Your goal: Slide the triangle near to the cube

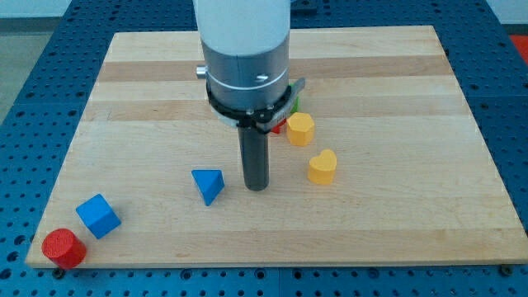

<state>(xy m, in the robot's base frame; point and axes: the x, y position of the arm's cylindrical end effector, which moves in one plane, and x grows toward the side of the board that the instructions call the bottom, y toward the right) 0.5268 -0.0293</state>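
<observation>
1. We take the blue triangular plastic block [209, 185] as our landmark; it lies on the pale wooden counter [388, 223], toward the view's bottom and left of centre.
2. Our arm carries no hand, only a straight dark rod, so there is nothing to clench or release.
3. My tip [256, 188] rests on the counter just to the view's right of the triangle, with a narrow gap between them.
4. The blue plastic cube [98, 215] sits well to the view's left of the triangle and a little lower, clearly apart from it.
5. A red plastic cylinder [63, 247] stands beyond the cube, farther left and lower from the triangle, at the counter's corner.
6. To the triangle's right, past the rod, lie a yellow heart-shaped block [322, 166] and, higher, a yellow hexagonal block [300, 129].
7. Red [280, 126] and green [294, 105] pieces beside the hexagonal block are mostly hidden behind the arm; we cannot tell their shapes.
</observation>
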